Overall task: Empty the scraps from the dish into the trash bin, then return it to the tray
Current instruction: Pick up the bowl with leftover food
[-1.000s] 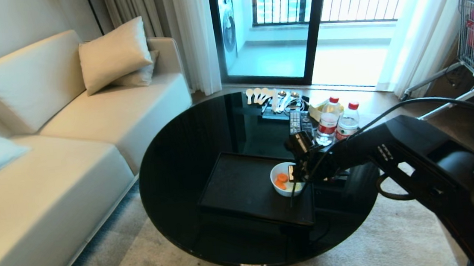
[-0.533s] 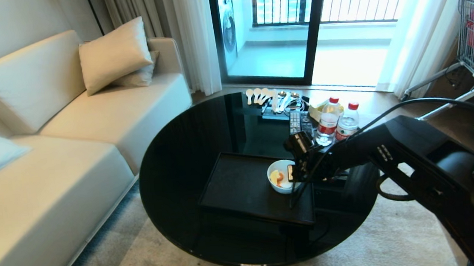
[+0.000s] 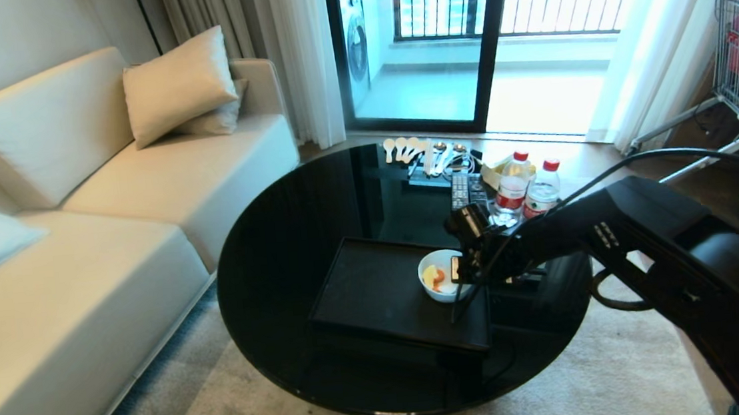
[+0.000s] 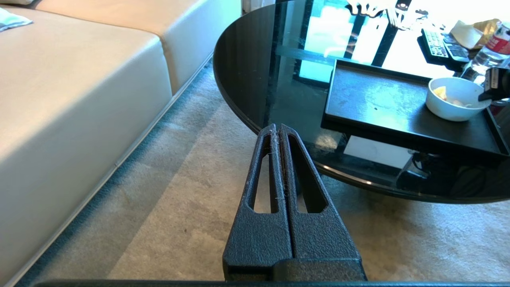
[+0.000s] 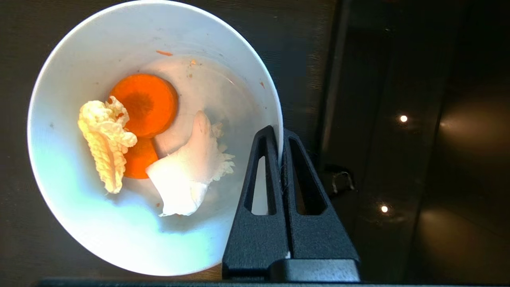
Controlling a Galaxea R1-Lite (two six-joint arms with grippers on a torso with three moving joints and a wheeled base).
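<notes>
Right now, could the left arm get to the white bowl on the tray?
Probably not easily: the left tool hangs low beside the table, and the right tool already pinches the bowl rim.

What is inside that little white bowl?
The bowl holds orange carrot slices, a crinkly pale yellow bit and a white piece. One carrot slice is partly covered by the others.

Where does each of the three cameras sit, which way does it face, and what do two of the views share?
Head view: high on the robot, facing forward and down at the round table; the right arm shows.
Left wrist view: low beside the table, over the carpet, facing across at the tray; the shut left gripper shows.
Right wrist view: directly above the dish; the right gripper pinches its rim.
Shared: every view shows the dish with scraps.
</notes>
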